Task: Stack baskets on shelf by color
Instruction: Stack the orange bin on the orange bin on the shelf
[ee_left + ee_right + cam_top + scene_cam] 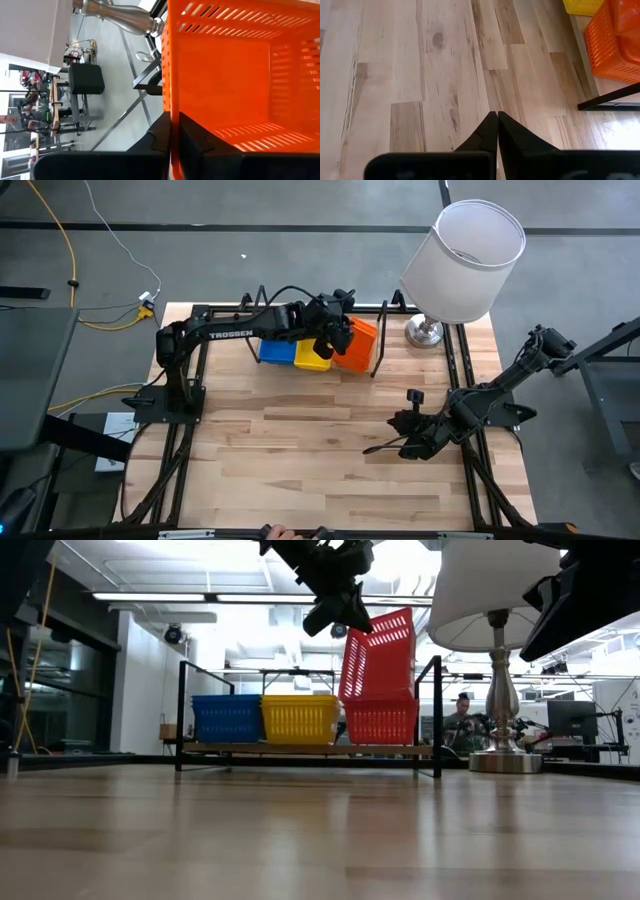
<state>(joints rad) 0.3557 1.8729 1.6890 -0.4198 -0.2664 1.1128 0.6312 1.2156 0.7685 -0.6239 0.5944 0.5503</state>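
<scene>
On the shelf [300,750] at the table's far edge stand blue baskets [228,718], yellow baskets [298,720] and orange-red baskets [380,723], side by side. Another orange-red basket [385,655] is tipped steeply on edge above the orange-red ones. My left gripper [335,610] reaches over the shelf and is shut on this basket [360,340]. My right gripper [375,448] hovers shut over bare tabletop at the right, away from the shelf; its wrist view shows the fingers [496,125] closed together. My left gripper pinches one side wall [168,95] of the tipped orange-red basket at its rim, one finger [192,137] inside the basket and one [157,135] outside. It comes from above. The basket hangs steeply tilted, its lower edge [380,698] down in the orange-red basket on the shelf.
A table lamp with a white shade [465,260] and silver base [425,332] stands just right of the shelf. The shelf's black end frame [438,715] rises beside the orange-red baskets. Bare wooden tabletop [300,450] spreads across the near half.
</scene>
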